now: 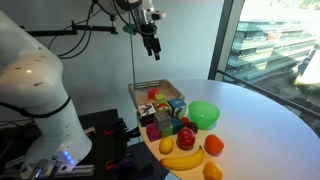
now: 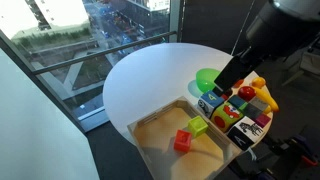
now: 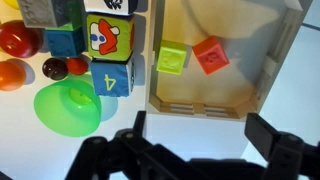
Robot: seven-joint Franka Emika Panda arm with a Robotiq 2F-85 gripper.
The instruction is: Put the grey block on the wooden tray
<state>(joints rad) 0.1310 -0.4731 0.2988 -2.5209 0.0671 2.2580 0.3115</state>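
Two blocks lie in the wooden tray point(image 3: 245, 90): a green block point(image 3: 173, 58) and a red block point(image 3: 210, 55). Neither is grey, so I judge the task not begun. The grey block point(image 3: 62, 42), as best I can tell the dull bluish-grey one, sits on the table point(image 1: 260, 125) in the toy cluster outside the tray, beyond the numbered block point(image 3: 110, 78) just beside the tray's wall. Left to do: grasp, lift, carry over the wall, release. Arm extended, wrist pointing down. The pincer point(image 1: 153, 50) hangs high above the tray, fingers spread, holding nothing.
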